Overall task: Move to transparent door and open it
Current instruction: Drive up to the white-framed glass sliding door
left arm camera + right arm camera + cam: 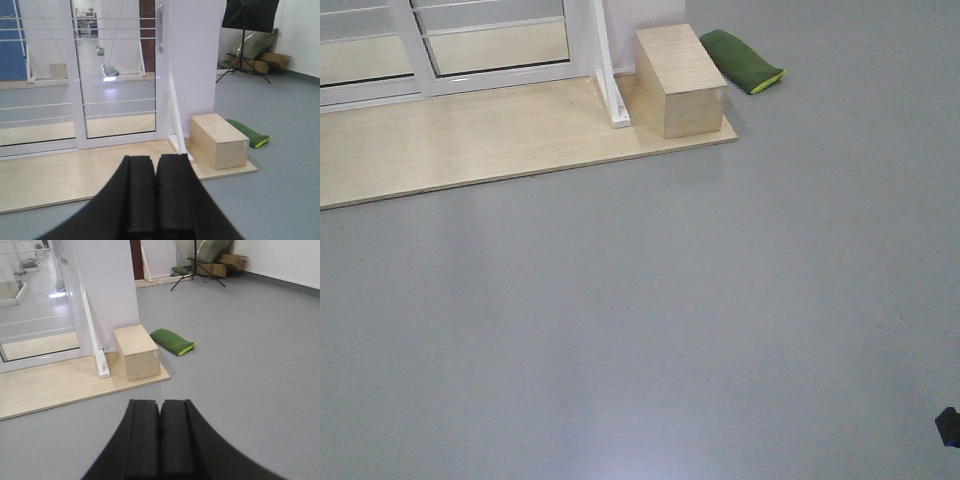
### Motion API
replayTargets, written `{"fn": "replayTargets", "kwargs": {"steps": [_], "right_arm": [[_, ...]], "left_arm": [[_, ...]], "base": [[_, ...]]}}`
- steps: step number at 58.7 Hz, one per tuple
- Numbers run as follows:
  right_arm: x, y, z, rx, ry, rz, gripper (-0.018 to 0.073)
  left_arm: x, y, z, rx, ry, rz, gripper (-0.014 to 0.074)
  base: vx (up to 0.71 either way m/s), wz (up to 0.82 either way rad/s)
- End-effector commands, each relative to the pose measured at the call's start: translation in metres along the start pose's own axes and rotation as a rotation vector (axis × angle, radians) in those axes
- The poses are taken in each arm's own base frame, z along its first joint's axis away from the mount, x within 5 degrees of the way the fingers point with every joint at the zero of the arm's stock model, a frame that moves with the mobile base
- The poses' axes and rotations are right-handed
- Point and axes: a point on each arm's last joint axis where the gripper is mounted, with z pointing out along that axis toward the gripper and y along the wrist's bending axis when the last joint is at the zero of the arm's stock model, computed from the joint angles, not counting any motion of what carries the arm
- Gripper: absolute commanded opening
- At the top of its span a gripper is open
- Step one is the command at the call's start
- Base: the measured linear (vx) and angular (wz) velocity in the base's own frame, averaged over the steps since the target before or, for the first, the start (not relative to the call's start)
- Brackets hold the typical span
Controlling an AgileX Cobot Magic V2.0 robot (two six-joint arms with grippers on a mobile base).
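Ahead, transparent door [119, 70] shut; left claw [155, 165] closed; right claw [160, 407] closed

The transparent door [120, 75] stands at the back of a flat board [75, 180] lying on the floor [670, 330]. Its handle [159, 27] is high on its right side. A box [217, 140] sits on the board's right end. A soft bag [247, 132] lies on the floor just right of the box.

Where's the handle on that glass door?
In the left wrist view, the curved silver-white handle sits high on the clear-glass door's right upright, beside the white wall.
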Motion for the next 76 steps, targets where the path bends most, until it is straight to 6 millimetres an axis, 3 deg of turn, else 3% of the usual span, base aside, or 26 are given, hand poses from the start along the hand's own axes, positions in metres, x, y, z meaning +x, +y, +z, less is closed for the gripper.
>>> {"fn": "replayTargets", "kwargs": {"steps": [1,76], "right_arm": [[-0.0069,0.0008,-0.0011,-0.009,-0.096,-0.003,-0.0009],[-0.0069,0.0008,-0.0011,-0.009,-0.096,-0.003,-0.0009]], "left_arm": [[-0.0026,-0.0002,-0.0006,0.007,-0.078,-0.016,-0.0006],[-0.0026,-0.0002,-0.0006,0.007,-0.078,-0.016,-0.0006]], "base": [[0.46,0.26],[0.45,0.19]]}}
